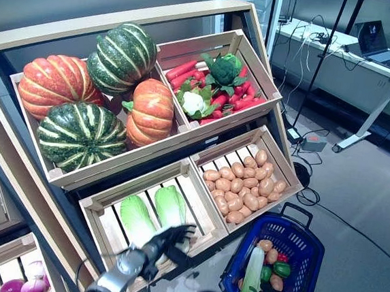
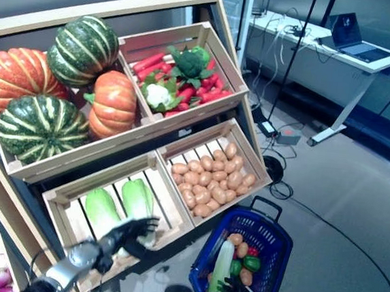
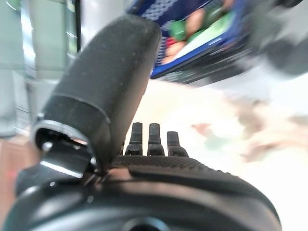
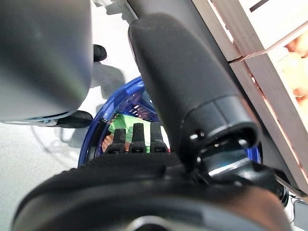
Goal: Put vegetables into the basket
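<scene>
Two pale green cabbages [image 1: 136, 219] [image 1: 170, 205] lie in the lower left wooden crate [image 1: 97, 209]. My left hand [image 1: 162, 242] reaches over that crate's front edge, open, with its fingers [image 3: 149, 139] spread at the near end of the right cabbage. The blue basket [image 1: 309, 241] is to the lower right and holds a long pale vegetable [image 1: 253, 274], a green pepper [image 1: 281, 268] and a few potatoes [image 1: 265, 246]. My right hand [image 4: 144, 192] sits at the basket's near edge, open, with its fingers [image 4: 134, 139] over the basket.
A crate of potatoes [image 1: 243, 181] sits beside the cabbages. Above are pumpkins [image 1: 80, 132] and a crate of carrots, broccoli and cauliflower [image 1: 217, 86]. Purple onions [image 1: 29, 285] show low on the left. A desk with a laptop [image 1: 381, 46] and floor cables [image 1: 305, 138] lie to the right.
</scene>
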Controlling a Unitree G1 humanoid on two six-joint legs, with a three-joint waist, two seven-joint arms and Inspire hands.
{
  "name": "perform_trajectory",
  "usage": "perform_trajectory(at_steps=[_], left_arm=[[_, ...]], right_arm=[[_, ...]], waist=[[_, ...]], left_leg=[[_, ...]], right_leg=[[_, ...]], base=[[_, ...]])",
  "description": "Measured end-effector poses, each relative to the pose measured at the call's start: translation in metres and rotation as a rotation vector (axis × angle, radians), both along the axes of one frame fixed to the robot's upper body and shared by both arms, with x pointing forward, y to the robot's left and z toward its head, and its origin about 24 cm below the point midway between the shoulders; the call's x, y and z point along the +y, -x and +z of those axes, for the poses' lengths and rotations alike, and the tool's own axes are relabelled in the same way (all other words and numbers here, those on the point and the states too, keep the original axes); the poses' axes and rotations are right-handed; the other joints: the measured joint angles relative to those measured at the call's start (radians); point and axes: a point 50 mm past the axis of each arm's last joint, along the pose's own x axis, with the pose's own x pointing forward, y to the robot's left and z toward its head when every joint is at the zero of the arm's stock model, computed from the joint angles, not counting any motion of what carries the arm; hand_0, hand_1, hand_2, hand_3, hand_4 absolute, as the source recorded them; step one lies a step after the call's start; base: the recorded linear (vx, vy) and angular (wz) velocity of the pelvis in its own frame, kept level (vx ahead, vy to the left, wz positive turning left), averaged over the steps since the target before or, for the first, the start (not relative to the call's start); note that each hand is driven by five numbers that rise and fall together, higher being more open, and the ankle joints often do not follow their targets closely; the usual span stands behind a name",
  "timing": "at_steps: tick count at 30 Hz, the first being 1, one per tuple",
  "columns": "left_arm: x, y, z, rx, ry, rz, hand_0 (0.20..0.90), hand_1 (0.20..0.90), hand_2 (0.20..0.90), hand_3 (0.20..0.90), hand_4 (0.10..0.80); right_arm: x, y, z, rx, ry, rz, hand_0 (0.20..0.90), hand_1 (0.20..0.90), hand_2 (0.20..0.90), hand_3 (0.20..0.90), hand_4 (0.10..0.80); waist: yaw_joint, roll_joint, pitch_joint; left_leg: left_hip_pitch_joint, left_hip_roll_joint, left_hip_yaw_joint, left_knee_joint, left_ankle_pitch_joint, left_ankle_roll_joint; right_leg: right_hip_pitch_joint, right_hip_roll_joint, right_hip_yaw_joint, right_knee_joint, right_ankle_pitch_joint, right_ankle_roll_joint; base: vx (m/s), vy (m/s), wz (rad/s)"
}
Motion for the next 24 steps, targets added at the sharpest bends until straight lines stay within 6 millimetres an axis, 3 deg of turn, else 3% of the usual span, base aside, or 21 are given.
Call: perform_trajectory(at_steps=[3, 8, 15, 19, 24], left_arm=[[-0.004, -0.018, 0.030, -0.105, 0.071, -0.012, 0.900, 0.900, 0.900, 0.900, 0.800], [0.014, -0.024, 0.043, -0.167, -0.002, 0.010, 0.900, 0.900, 0.900, 0.900, 0.800], [0.050, -0.030, 0.052, -0.240, -0.210, 0.083, 0.900, 0.900, 0.900, 0.900, 0.800], [0.071, -0.046, 0.070, -0.394, -0.482, 0.091, 0.900, 0.900, 0.900, 0.900, 0.800], [0.089, -0.070, 0.107, -0.613, -0.758, 0.086, 0.900, 0.900, 0.900, 0.900, 0.800]], right_arm=[[-0.004, 0.005, 0.000, 0.015, 0.009, -0.003, 0.900, 0.900, 0.900, 0.900, 0.800], [-0.005, 0.014, -0.002, 0.037, 0.010, -0.010, 0.900, 0.900, 0.900, 0.900, 0.800], [-0.008, 0.000, 0.002, -0.001, 0.018, 0.000, 0.900, 0.900, 0.900, 0.900, 0.800], [-0.021, -0.037, 0.015, -0.103, 0.045, -0.007, 0.900, 0.900, 0.900, 0.900, 0.800], [-0.031, -0.075, 0.034, -0.228, 0.079, 0.010, 0.900, 0.900, 0.900, 0.900, 0.800]], waist=[[0.000, 0.007, 0.006], [0.002, -0.005, 0.024], [0.008, 0.005, 0.073], [0.005, 0.042, 0.171], [0.010, 0.051, 0.289]], left_leg=[[-0.003, -0.001, -0.006, 0.002, 0.000, 0.000], [-0.016, 0.000, -0.022, 0.006, 0.003, -0.005], [-0.075, 0.000, -0.045, 0.007, 0.021, -0.006], [-0.157, 0.007, -0.051, 0.017, 0.054, -0.003], [-0.243, 0.015, -0.057, 0.070, 0.064, -0.004]], right_leg=[[0.003, 0.000, -0.003, -0.008, 0.002, -0.001], [0.003, 0.004, -0.026, -0.019, 0.005, -0.003], [-0.056, 0.010, -0.030, -0.004, 0.011, -0.004], [-0.146, 0.011, -0.051, 0.042, 0.018, -0.007], [-0.244, 0.012, -0.055, 0.128, 0.008, -0.014]], base=[[0.024, -0.017, 0.03], [-0.021, -0.018, 0.08], [-0.146, 0.007, 0.09], [-0.203, 0.025, 0.07], [-0.143, 0.007, 0.04]])
